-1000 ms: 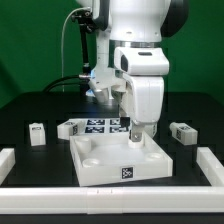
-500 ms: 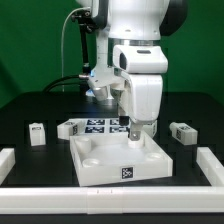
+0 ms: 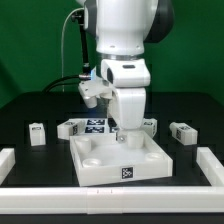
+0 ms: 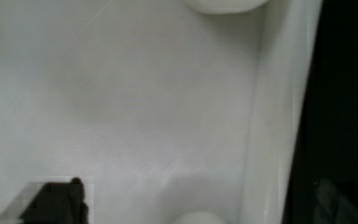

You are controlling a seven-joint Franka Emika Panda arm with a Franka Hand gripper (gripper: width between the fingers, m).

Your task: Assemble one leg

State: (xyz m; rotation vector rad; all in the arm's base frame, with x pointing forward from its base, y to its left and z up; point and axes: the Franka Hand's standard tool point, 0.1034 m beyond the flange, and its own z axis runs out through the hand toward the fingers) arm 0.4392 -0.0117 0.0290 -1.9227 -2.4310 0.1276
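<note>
The large white square panel [image 3: 112,160] with round corner sockets lies in the middle of the table. My gripper [image 3: 122,134] points straight down over its back edge, near the back right socket. In the wrist view the panel's surface [image 4: 140,100] fills the picture from close up. Two dark fingers show at the edge, far from each other, so my gripper [image 4: 197,208] is open. A pale rounded shape lies between the fingers; I cannot tell what it is. Loose legs stand at the exterior view's left [image 3: 38,132], right [image 3: 183,131] and beside my arm [image 3: 151,123].
The marker board [image 3: 92,126] lies behind the panel, partly hidden by my arm. A low white rail [image 3: 110,196] runs along the front, with side rails on the left [image 3: 6,160] and right [image 3: 212,160]. A black cable hangs behind the arm.
My arm has shifted toward the exterior view's left and turned at the wrist; the gripper now stands a little further left over the panel's back edge. The loose legs have not moved.
</note>
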